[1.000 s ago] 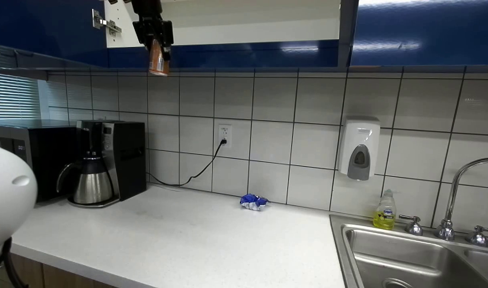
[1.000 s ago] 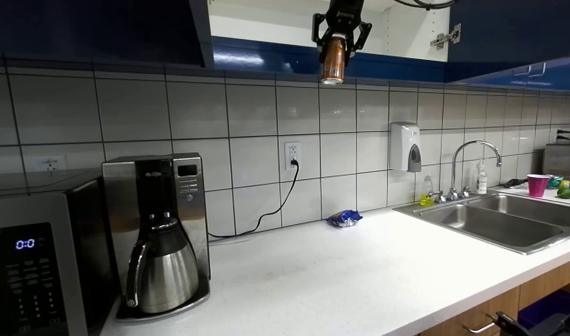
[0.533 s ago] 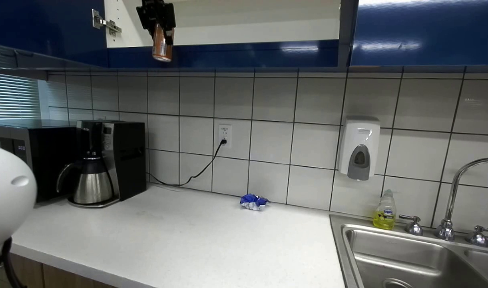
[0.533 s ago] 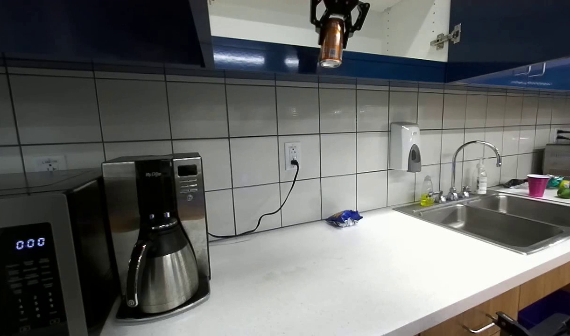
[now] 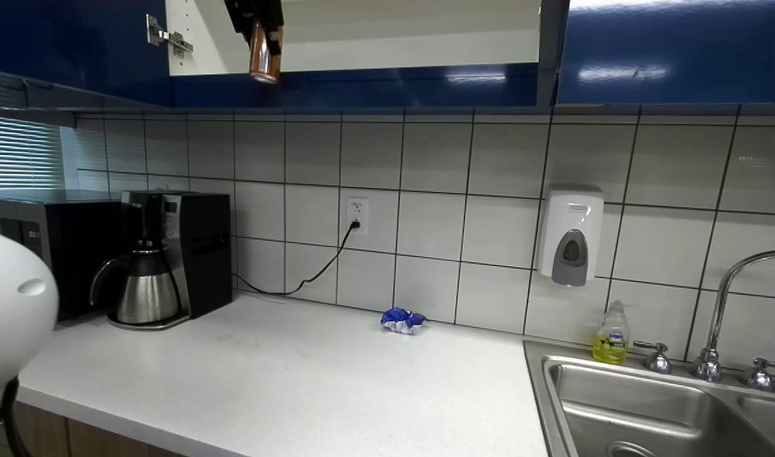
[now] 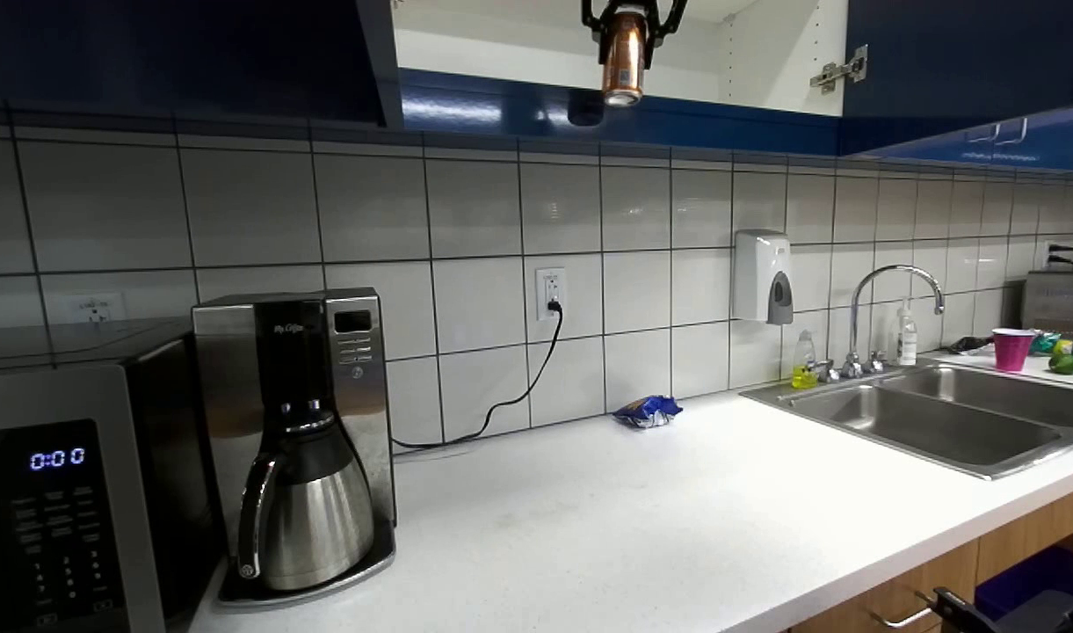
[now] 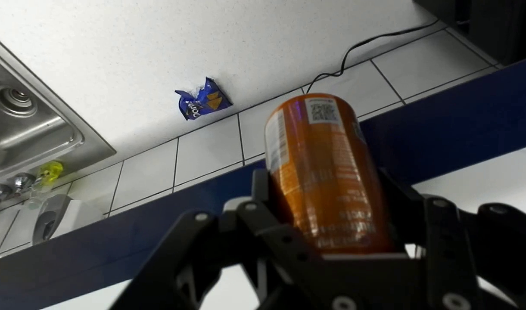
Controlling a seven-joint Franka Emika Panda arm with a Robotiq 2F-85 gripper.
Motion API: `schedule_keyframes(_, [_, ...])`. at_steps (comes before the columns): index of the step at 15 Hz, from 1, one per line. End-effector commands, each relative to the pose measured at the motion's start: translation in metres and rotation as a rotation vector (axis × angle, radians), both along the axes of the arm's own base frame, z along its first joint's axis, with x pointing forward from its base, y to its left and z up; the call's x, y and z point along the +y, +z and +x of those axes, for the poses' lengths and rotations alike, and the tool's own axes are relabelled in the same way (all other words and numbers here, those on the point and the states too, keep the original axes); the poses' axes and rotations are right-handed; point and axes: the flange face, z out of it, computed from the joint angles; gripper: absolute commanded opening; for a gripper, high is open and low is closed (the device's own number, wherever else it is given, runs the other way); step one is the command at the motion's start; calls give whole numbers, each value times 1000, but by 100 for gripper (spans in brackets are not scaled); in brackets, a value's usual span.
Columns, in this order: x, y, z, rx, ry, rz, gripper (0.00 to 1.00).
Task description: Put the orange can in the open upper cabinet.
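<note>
The orange can point(image 5: 264, 62) is held nearly upright, slightly tilted, with its silver end down. It also shows in an exterior view point(image 6: 624, 75) and fills the middle of the wrist view point(image 7: 327, 146). My gripper point(image 6: 626, 54) is shut around the can's upper part, one finger on each side; its upper part is cut off by the frame top in both exterior views. The open upper cabinet point(image 5: 400, 38) shows its cream interior behind the can. In both exterior views the can's lower end overlaps the cabinet's blue bottom strip point(image 6: 729, 119).
An open blue door point(image 6: 958, 70) stands at the cabinet's side on a hinge. Below are a coffee maker point(image 6: 356, 440), a microwave point(image 6: 158, 457), a blue wrapper point(image 6: 648, 411), a soap dispenser point(image 5: 571, 216) and a sink point(image 5: 628, 393) with a tall faucet.
My gripper has risen with the can, whose lower end went from below the cabinet's blue strip to overlapping it. It has also shifted slightly sideways. The rest of the scene is unchanged.
</note>
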Motion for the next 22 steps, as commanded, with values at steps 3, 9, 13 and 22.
schedule_keyframes(3, [4, 32, 7, -5, -60, -12, 38])
schedule_keyframes(9, [3, 47, 18, -20, -89, -15, 38])
schedule_keyframes(13, [-2, 47, 31, -23, -106, -19, 38])
schedule_keyframes(22, [-14, 46, 60, -26, -144, -22, 38])
